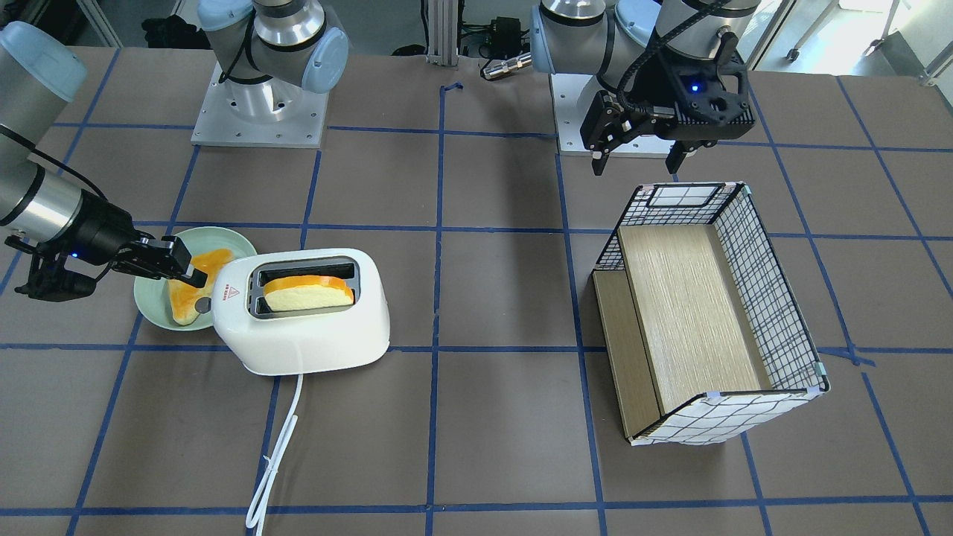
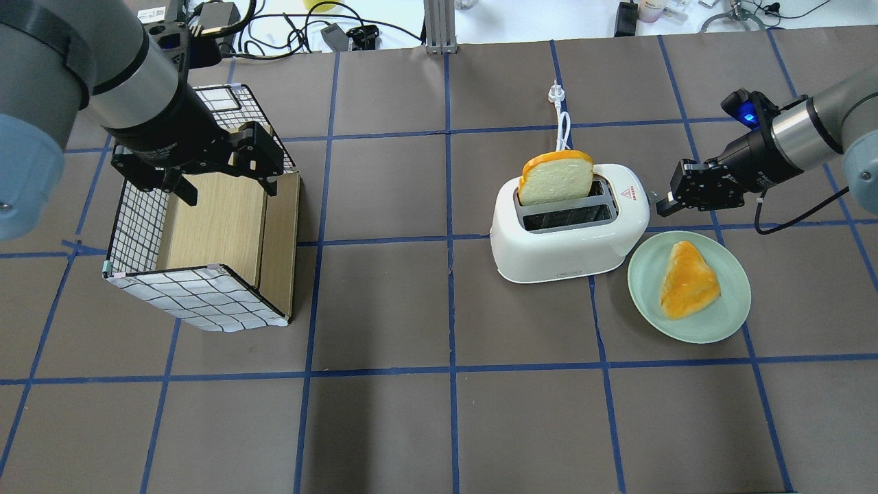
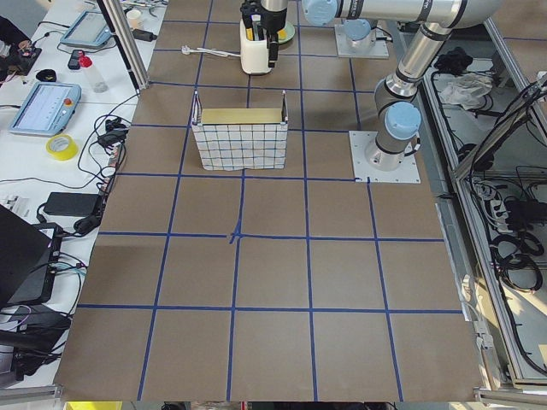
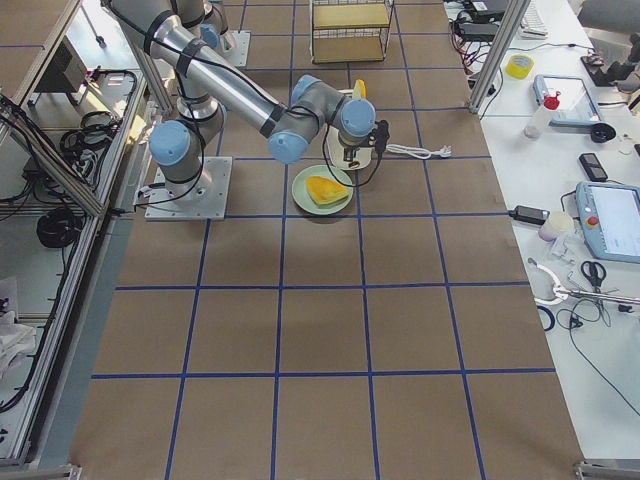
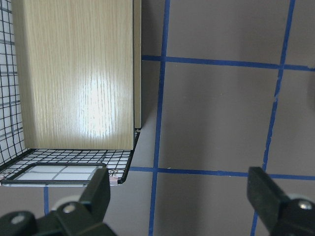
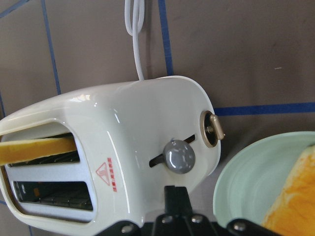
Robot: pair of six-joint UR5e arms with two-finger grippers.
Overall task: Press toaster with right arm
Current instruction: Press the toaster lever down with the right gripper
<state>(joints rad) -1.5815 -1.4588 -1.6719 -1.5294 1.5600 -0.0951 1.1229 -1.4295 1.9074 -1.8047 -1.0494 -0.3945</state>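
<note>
The white toaster [image 1: 298,335] [image 2: 569,243] stands on the table with a bread slice [image 2: 555,177] standing tall in one slot. My right gripper [image 1: 195,277] [image 2: 662,204] is shut and empty, its tip at the toaster's end. In the right wrist view the closed fingers [image 6: 176,194] sit just below the grey knob [image 6: 179,156] on the end slot. I cannot tell if they touch it. My left gripper [image 1: 636,162] [image 2: 226,191] [image 5: 179,196] is open and empty, hovering over the wire crate.
A pale green plate [image 2: 713,322] [image 1: 220,240] with an orange bread piece [image 2: 686,280] lies beside the toaster, under my right gripper. The toaster's white cord [image 1: 279,447] trails away. A wire-grid crate with wooden shelves [image 1: 707,313] [image 2: 206,233] lies on its side.
</note>
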